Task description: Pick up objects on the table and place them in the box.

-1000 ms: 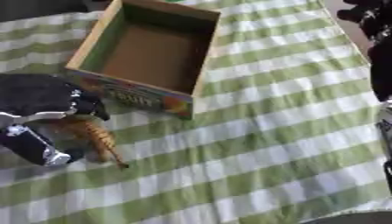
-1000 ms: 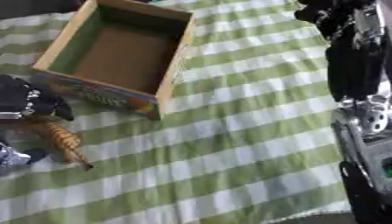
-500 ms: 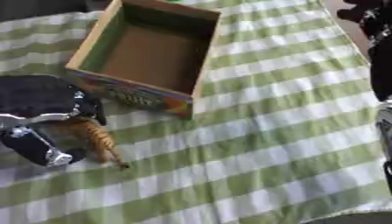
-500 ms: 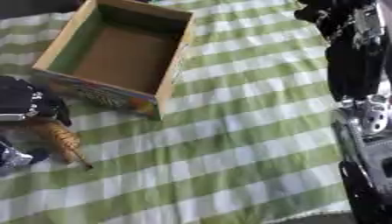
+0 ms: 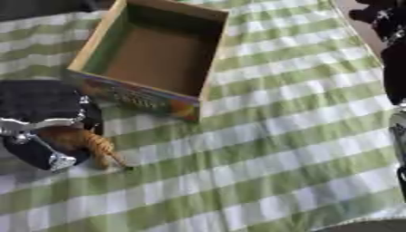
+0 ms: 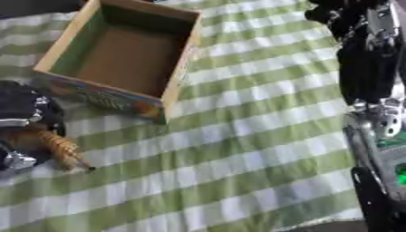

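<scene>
An orange striped toy animal lies on the green-and-white checked cloth, in front of the box's near left corner. My left hand covers its body from the left and is curled round it, with the thumb below; the toy's thin tail sticks out to the right. The open cardboard box, brown inside with a colourful printed front, stands at the upper left with nothing in it. My right hand hangs at the top right corner, far from the toy.
My right forearm runs down the right edge of the right eye view. The checked cloth stretches between the box and that arm, with its front edge at the bottom right.
</scene>
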